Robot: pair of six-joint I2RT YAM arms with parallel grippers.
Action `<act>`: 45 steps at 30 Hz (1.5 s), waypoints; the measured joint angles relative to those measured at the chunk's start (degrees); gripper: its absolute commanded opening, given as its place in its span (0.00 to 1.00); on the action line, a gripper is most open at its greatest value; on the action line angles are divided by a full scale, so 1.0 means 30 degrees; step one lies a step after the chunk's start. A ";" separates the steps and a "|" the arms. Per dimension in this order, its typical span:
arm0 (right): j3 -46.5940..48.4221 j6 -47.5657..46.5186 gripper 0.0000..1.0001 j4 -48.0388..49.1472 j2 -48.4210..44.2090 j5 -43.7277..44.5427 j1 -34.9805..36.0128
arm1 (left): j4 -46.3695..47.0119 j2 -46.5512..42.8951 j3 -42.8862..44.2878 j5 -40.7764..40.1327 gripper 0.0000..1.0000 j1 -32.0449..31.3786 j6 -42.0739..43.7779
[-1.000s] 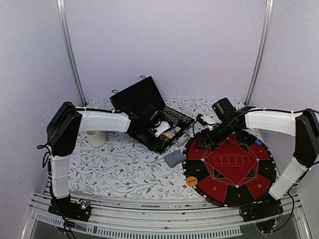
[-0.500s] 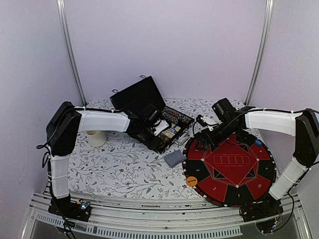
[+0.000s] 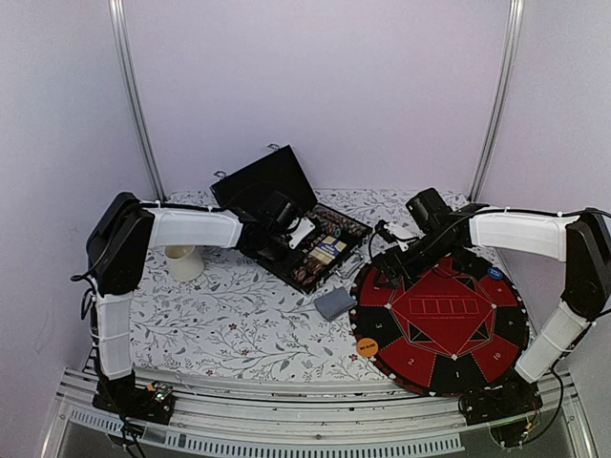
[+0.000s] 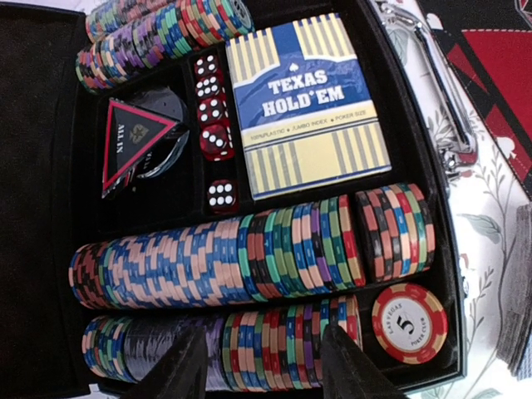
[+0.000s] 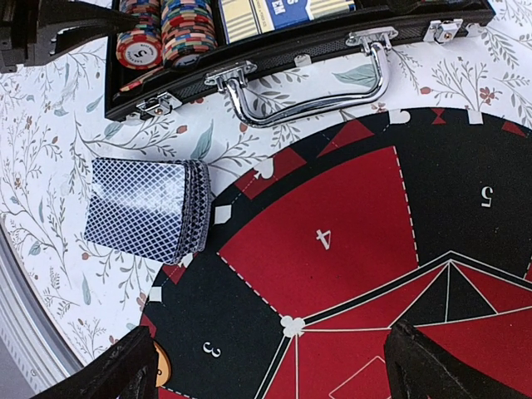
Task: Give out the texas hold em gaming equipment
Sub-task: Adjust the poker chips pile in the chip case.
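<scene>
A floral-clothed surface (image 3: 239, 324) between pale walls carries an open black case (image 3: 263, 181) at its far middle. The left jaws stand apart above the poker chips (image 4: 216, 266) inside. The right jaws gape wide over the round mat (image 3: 449, 324) at the near right corner. The card deck (image 3: 334, 303) lies between case and mat, with bare cloth along the near left edge.

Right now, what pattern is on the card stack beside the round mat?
The stacked playing cards: dark blue, fine white lattice; right wrist view.

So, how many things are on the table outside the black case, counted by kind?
Round red-and-black felt mat: 1
Grey-blue-backed card deck: 1
Orange button disc: 1
Blue button disc: 1
Cream cup: 1
Total: 5
</scene>
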 measured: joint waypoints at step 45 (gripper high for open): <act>0.1311 0.1508 0.89 0.3024 0.1457 -0.2980 0.1027 | -0.0095 0.0437 -0.0284 0.1734 0.79 -0.1399 0.2463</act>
